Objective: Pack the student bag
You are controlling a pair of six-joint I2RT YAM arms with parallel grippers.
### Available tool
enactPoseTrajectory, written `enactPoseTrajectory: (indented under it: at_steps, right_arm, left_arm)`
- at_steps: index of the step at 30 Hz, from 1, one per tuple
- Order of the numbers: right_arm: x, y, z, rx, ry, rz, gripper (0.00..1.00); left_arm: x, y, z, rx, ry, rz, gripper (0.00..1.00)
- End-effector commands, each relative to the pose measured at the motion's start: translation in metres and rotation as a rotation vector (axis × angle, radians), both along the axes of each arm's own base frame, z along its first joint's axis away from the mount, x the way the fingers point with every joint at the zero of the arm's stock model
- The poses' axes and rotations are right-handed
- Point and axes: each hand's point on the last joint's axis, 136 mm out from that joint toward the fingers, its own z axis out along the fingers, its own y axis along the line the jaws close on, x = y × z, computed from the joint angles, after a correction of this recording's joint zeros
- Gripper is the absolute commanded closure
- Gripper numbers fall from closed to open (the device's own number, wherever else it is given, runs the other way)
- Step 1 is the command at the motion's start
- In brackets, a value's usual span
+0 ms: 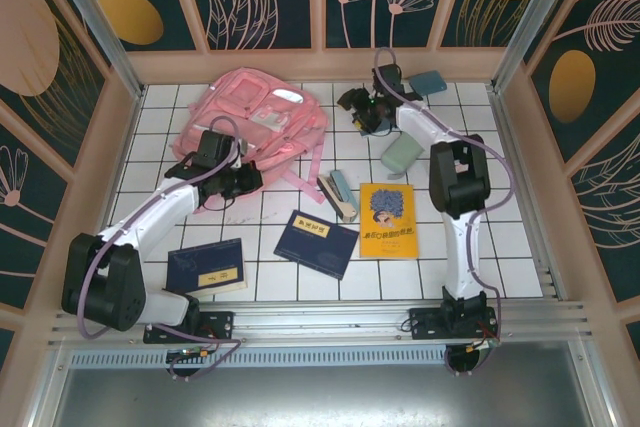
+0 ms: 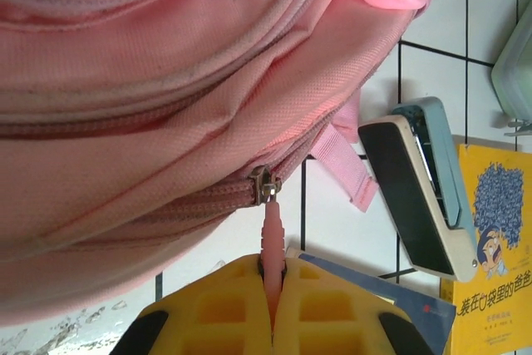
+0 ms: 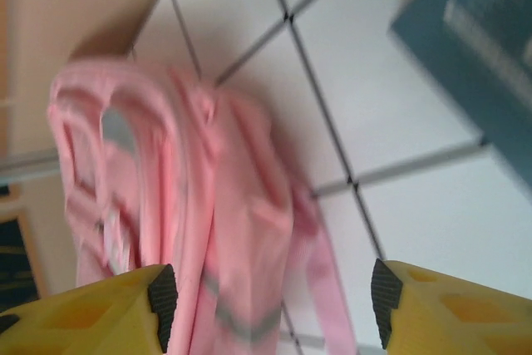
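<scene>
The pink student bag (image 1: 250, 117) lies at the back left of the white tiled table. My left gripper (image 1: 240, 179) is at the bag's near edge. In the left wrist view the yellow fingers (image 2: 216, 309) are shut on the pink zipper pull (image 2: 273, 226), which hangs from a metal slider on the student bag (image 2: 166, 106). My right gripper (image 1: 358, 107) hovers just right of the bag's top. Its jaws stand open with nothing between them, and the student bag (image 3: 208, 230) and its strap lie below and beyond the right gripper (image 3: 274, 297).
A yellow book (image 1: 388, 219), a navy booklet (image 1: 316, 243) and a navy book (image 1: 206, 267) lie at the front. A teal and cream case (image 1: 338, 194) sits by the bag's strap. A grey-green pouch (image 1: 403, 154) and a teal box (image 1: 428, 82) lie at the back right.
</scene>
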Motion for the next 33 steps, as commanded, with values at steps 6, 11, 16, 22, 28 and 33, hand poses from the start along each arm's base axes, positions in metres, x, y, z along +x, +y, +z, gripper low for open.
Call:
enactPoseTrajectory:
  at_steps: [6, 11, 16, 22, 28, 33]
  right_arm:
    - [-0.089, 0.101, 0.035, 0.251, 0.036, 0.231, 0.35]
    - [-0.100, 0.130, 0.031, 0.296, 0.073, 0.255, 0.37]
    - [-0.099, 0.142, 0.013, 0.309, 0.112, 0.246, 0.45]
    - [-0.102, 0.140, -0.012, 0.265, 0.135, 0.240, 0.76]
    - [-0.093, 0.124, -0.027, 0.205, 0.120, 0.227, 1.00]
    - [-0.066, 0.087, -0.028, 0.141, 0.085, 0.159, 1.00]
  left_arm:
    - [0.036, -0.022, 0.033, -0.073, -0.081, -0.042, 1.00]
    - [0.043, -0.035, 0.042, -0.140, -0.092, -0.060, 1.00]
    - [0.039, -0.040, 0.044, -0.164, -0.091, -0.080, 1.00]
    - [0.031, -0.040, 0.040, -0.160, -0.078, -0.102, 1.00]
    - [0.022, -0.031, 0.033, -0.101, -0.054, -0.109, 1.00]
    - [0.013, -0.018, 0.026, -0.012, -0.028, -0.112, 1.00]
